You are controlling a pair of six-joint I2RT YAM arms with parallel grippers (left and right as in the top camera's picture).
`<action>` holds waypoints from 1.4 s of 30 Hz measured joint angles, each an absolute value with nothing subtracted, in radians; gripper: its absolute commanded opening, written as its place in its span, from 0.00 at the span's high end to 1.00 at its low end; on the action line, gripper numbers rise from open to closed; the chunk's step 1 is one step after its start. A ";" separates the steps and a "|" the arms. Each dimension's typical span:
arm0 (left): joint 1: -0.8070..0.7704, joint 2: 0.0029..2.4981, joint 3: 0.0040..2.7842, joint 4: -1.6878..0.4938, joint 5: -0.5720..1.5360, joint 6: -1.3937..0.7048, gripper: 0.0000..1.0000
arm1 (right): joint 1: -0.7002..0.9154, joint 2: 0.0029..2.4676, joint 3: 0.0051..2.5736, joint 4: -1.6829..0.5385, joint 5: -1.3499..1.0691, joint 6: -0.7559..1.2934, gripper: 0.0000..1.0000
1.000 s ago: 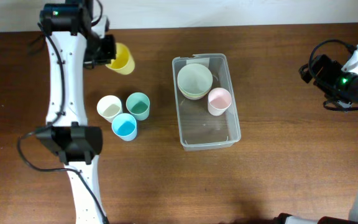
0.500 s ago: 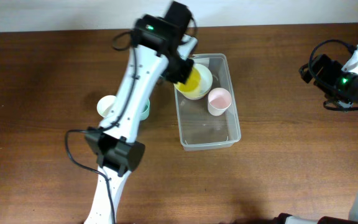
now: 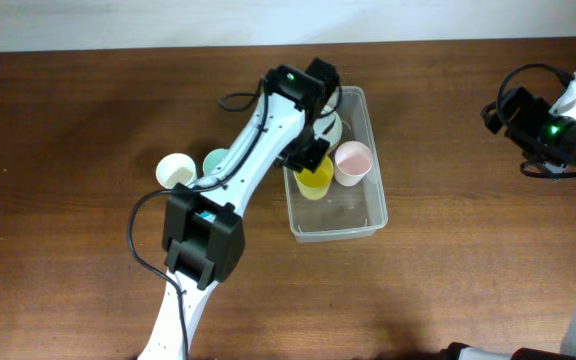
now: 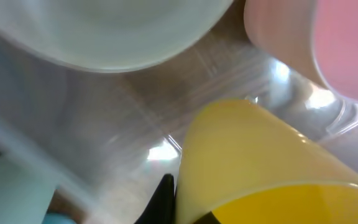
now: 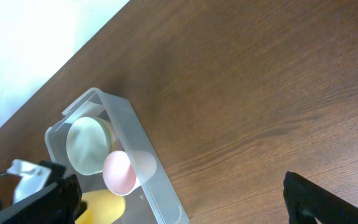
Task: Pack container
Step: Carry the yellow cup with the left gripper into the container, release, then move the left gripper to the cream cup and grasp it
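The clear container point(image 3: 339, 233) stands at mid table. It holds stacked pastel bowls point(image 3: 331, 127) at its far end and a pink cup point(image 3: 352, 160). My left gripper point(image 3: 311, 162) is inside the container, shut on the wall of a yellow cup point(image 3: 315, 181), just left of the pink cup. In the left wrist view the yellow cup point(image 4: 260, 162) fills the lower right, with the pink cup point(image 4: 328, 43) and a bowl point(image 4: 104, 25) beyond. My right gripper point(image 3: 500, 110) is open and empty, far right of the container point(image 5: 143, 158).
A cream cup point(image 3: 175, 170) and a teal cup point(image 3: 215, 160) stand left of the container, the teal one partly under my left arm. The blue cup seen earlier is hidden by the arm. The table's back edge meets a white wall.
My left arm carried the yellow cup from the far left over the bowls, then toward me and down into the container beside the pink cup. The right arm has not moved.
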State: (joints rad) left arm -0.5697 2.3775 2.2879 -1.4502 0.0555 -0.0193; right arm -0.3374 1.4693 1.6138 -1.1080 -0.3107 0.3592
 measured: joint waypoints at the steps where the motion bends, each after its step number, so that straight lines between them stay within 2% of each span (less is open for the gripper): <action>1: -0.571 2.378 2.274 -1.432 0.056 -0.020 0.95 | -0.337 1.469 1.614 -1.108 -0.311 0.359 0.01; 5: -0.572 2.378 2.217 -1.343 0.056 -0.019 0.86 | -0.337 1.469 1.614 -1.108 -0.311 0.359 0.01; 9: -0.572 2.378 2.211 -1.311 0.056 -0.021 0.65 | -0.337 1.469 1.614 -1.108 -0.311 0.360 0.01; 13: -0.572 2.378 2.212 -1.320 0.055 -0.016 0.66 | -0.337 1.469 1.614 -1.108 -0.311 0.359 0.01; 18: -0.564 2.379 2.303 -1.475 0.047 -0.016 0.63 | -0.337 1.469 1.614 -1.108 -0.311 0.360 0.01; 21: -0.535 2.366 2.496 -1.599 0.035 -0.016 0.46 | -0.337 1.469 1.614 -1.108 -0.311 0.360 0.01; 22: -0.529 2.365 2.525 -1.618 0.028 -0.015 0.37 | -0.337 1.469 1.614 -1.108 -0.311 0.360 0.01; 23: -0.490 2.331 2.642 -1.668 -0.004 -0.013 0.34 | -0.337 1.469 1.614 -1.108 -0.311 0.359 0.01; 30: -0.300 2.173 2.741 -1.683 -0.064 -0.012 0.33 | -0.337 1.469 1.614 -1.108 -0.311 0.360 0.01; 33: -0.212 2.162 2.722 -1.683 -0.050 -0.012 0.35 | -0.337 1.469 1.614 -1.108 -0.311 0.360 0.01; 36: -0.134 2.165 2.626 -1.683 -0.010 -0.012 0.43 | -0.337 1.469 1.614 -1.108 -0.311 0.359 0.01; 42: -0.038 2.171 2.363 -1.684 0.027 -0.016 0.45 | -0.337 1.469 1.614 -1.108 -0.311 0.359 0.01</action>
